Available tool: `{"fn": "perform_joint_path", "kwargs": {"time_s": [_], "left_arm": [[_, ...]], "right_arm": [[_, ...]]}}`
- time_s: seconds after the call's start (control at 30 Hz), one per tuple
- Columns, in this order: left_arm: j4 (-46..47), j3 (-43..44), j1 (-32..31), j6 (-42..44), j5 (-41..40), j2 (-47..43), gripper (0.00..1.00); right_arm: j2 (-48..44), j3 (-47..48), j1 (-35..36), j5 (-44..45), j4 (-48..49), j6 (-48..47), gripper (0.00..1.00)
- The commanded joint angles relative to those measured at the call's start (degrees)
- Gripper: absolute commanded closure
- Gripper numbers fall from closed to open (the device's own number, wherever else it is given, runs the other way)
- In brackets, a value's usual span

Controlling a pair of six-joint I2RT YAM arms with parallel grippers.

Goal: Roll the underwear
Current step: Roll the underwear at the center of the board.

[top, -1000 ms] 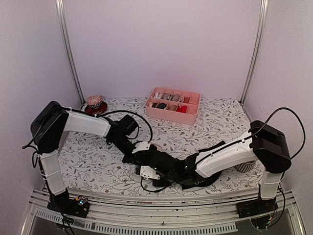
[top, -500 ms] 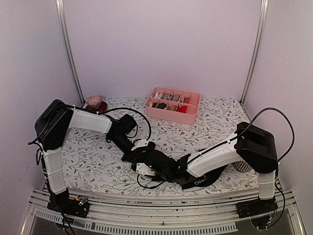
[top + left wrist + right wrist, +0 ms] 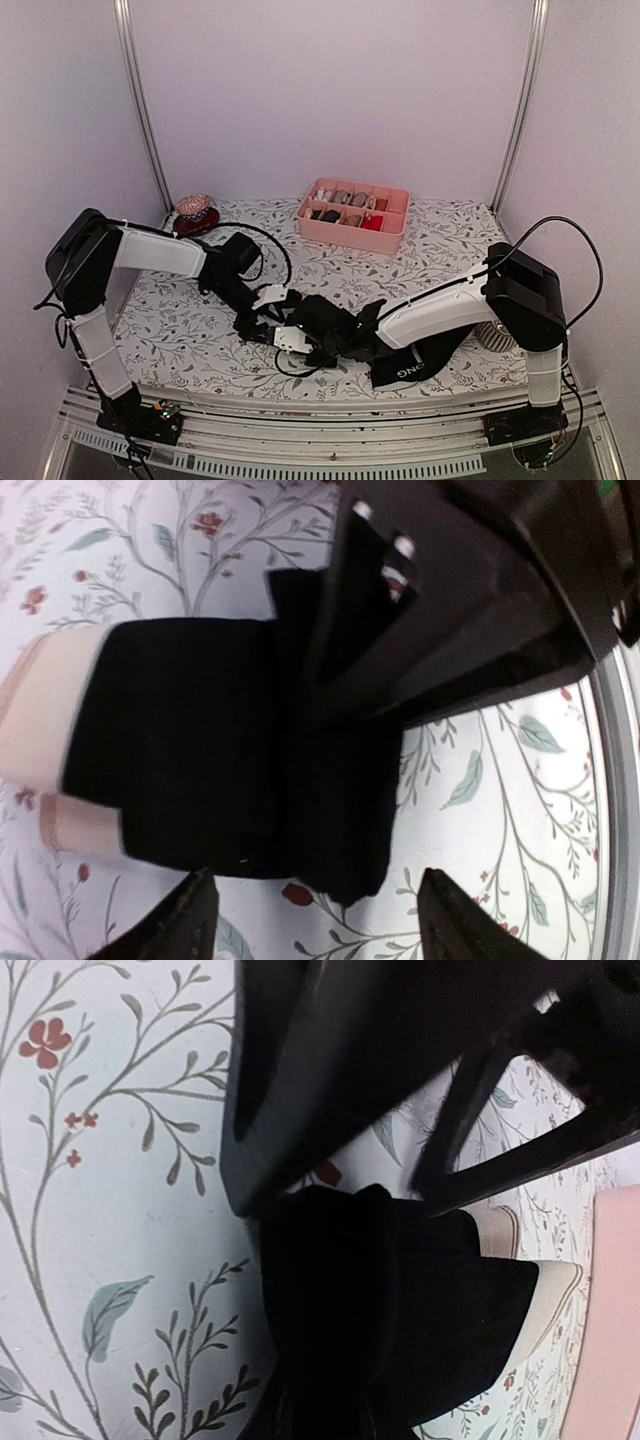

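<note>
Folded black underwear with a wide beige waistband (image 3: 200, 740) lies on the flowered cloth between my two grippers. In the left wrist view my left gripper (image 3: 318, 882) stands open just short of the fold's near edge, nothing between its fingers. My right gripper (image 3: 330, 1410) is shut on the black fabric (image 3: 400, 1300), which runs straight into its jaws and hides the fingertips. From above, the left gripper (image 3: 262, 318) and the right gripper (image 3: 308, 338) almost meet. A second black underwear with a white-lettered waistband (image 3: 415, 367) lies under the right forearm.
A pink divided tray (image 3: 352, 236) holding small fabric bundles stands at the back centre. A patterned ball on a dark dish (image 3: 194, 210) sits at the back left. A pale round object (image 3: 497, 338) is near the right arm's base. The table's front rail is close in front of both grippers.
My left gripper has opened and drawn back to the left off the fabric. My right gripper has closed on the fold, and its arm has shifted left, uncovering the lettered waistband.
</note>
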Motion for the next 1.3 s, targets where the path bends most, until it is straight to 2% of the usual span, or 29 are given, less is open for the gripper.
{"fn": "perform_joint_path", "kwargs": {"time_s": [0.0,0.2,0.3,0.43,0.67,0.9,1.27], "left_arm": [[11.37,-7.27,1.06,0.06,-3.23,-9.74,0.23],[28.04,-20.20,1.87,3.16,-3.59,-21.52,0.22],[34.94,-26.99,1.92,8.72,-2.75,-25.94,0.23],[39.71,-34.68,1.50,17.85,-1.05,-29.52,0.26],[43.38,-37.74,-1.04,19.62,-2.19,-29.30,0.30],[52.24,-41.04,-10.15,18.61,-15.35,-25.37,0.30],[60.92,-42.59,-15.19,17.09,-23.17,-20.37,0.34]], "right_arm": [[2.02,3.43,-0.50,-9.89,-11.71,5.22,0.93],[1.85,7.41,-2.56,-18.22,-18.03,9.81,0.93],[2.50,10.54,-4.07,-23.88,-21.93,11.94,0.91],[4.05,14.17,-5.67,-28.66,-26.12,14.77,0.91],[6.54,17.36,-8.24,-37.54,-29.64,17.67,0.91],[7.88,19.36,-11.99,-50.13,-30.77,21.32,0.90],[8.66,20.29,-12.65,-55.71,-31.81,22.69,0.89]]}}
